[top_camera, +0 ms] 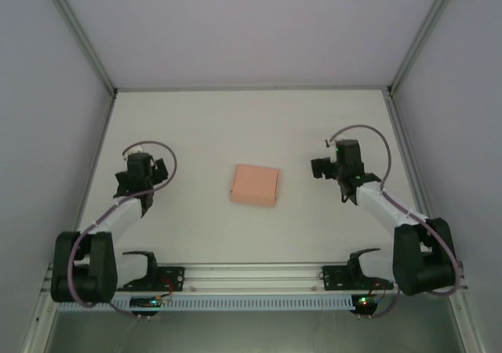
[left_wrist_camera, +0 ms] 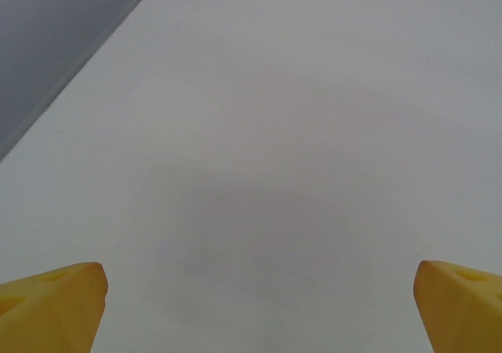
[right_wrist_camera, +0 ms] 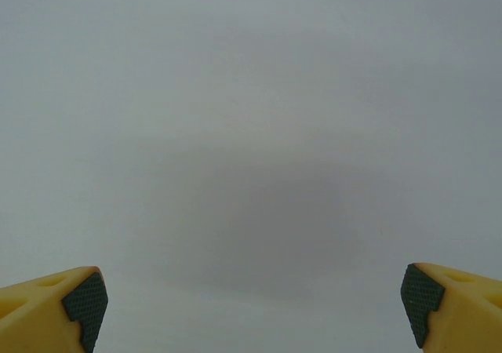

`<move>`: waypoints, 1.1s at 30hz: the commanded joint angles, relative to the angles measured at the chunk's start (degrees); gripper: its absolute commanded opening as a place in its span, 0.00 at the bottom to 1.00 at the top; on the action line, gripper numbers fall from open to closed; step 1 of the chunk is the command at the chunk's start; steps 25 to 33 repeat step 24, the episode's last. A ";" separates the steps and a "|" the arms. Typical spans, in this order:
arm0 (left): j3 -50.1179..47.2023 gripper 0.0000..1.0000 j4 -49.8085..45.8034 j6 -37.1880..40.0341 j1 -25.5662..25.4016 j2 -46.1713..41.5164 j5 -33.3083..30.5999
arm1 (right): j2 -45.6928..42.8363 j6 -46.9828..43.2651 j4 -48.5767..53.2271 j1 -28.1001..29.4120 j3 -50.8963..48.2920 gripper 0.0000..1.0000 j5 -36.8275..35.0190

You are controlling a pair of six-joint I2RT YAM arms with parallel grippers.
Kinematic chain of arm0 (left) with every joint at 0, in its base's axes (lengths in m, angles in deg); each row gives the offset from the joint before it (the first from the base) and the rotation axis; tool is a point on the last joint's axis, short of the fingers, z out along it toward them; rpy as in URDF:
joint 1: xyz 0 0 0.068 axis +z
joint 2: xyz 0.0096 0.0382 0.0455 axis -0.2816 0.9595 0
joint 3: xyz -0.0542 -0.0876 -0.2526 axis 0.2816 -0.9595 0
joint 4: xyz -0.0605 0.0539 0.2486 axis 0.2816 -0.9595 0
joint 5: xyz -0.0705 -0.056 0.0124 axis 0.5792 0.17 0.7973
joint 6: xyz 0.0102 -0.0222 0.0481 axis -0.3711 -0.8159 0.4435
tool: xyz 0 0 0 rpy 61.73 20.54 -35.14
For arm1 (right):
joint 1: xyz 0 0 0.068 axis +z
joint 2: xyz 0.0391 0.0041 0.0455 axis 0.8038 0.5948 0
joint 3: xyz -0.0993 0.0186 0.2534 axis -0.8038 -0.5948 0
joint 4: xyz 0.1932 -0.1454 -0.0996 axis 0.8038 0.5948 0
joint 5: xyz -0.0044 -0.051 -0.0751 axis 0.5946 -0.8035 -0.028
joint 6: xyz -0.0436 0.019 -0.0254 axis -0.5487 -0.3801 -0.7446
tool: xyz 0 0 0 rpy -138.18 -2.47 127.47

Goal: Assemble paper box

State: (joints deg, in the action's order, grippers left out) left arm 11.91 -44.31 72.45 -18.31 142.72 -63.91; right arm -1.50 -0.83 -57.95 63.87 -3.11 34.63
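Seeing the salmon-pink paper box (top_camera: pixel 254 184) parked mid-table (top_camera: pixel 196 125), looking like a small plain rectangle, about midway between both arms and touching neither. Got the left gripper (top_camera: pixel 147 169) spread wide off to its left, yellow fingers (left_wrist_camera: pixel 51 306) over bare surface, gripping nothing. Same deal with the right gripper (top_camera: pixel 325 167): wide apart, holding nothing, well clear of the box.

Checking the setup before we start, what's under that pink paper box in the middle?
The paper box rests on the white table, nothing on top of it. The table beneath it is covered, so anything under or inside cannot be seen.
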 commanded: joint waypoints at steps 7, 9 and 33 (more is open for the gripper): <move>-6.39 1.00 37.22 10.06 2.61 10.13 11.52 | 8.94 -1.76 -34.64 -3.30 -9.58 0.99 -2.30; -9.30 0.99 54.86 10.59 3.23 20.34 11.65 | 13.82 -0.01 -43.38 -5.94 -11.05 0.98 -0.78; -4.84 1.00 42.77 11.68 2.67 18.73 14.73 | 16.62 4.49 -47.89 -12.66 -12.47 0.99 12.06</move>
